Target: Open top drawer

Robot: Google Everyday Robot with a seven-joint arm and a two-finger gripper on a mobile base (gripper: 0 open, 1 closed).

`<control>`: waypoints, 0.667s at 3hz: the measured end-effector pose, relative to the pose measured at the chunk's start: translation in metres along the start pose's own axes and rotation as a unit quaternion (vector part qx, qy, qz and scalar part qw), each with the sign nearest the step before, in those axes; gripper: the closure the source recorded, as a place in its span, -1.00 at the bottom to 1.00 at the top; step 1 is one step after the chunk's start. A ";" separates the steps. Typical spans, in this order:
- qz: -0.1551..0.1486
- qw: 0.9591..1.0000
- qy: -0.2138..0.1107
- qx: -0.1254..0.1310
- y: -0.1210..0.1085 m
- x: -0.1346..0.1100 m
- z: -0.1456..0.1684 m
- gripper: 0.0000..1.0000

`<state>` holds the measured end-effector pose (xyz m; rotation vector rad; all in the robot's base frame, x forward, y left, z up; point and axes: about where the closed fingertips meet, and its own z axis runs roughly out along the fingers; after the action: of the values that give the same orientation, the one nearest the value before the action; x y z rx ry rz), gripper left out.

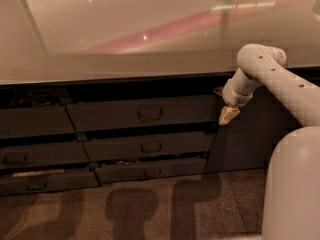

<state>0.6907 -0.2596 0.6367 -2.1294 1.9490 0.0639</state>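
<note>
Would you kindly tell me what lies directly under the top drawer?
Under the top drawer sit a middle drawer and a bottom drawer, both shorter; their insides are hidden behind the fronts. The gripper hangs by the top drawer's right end.

**Dim room, glossy counter over dark cabinets**

A pale, shiny counter (100, 49) fills the upper half, from 9 round to 3 o'clock. A pink streak (200, 24) of reflected light crosses it toward 1 o'clock, with a greenish-white glint (242, 6) just above. Beneath it runs a bank of dark grey cabinets (216, 139): smaller drawers (30, 124) at 9 o'clock, two shorter fronts (150, 147) stacked below the centre, and a plain door (245, 144) at 4 o'clock. Speckled brown carpet (235, 199) covers the floor at 6 o'clock, crossed by soft dark shadows (125, 209). The gripper (228, 115) hangs at 3 o'clock, in front of the cabinets.
</note>
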 end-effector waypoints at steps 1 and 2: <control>0.000 1.000 0.000 0.000 0.000 0.000 0.000 0.31; 0.000 1.000 0.000 0.000 0.000 0.000 0.000 0.77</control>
<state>0.6906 -0.2596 0.6366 -2.1295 1.9490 0.0641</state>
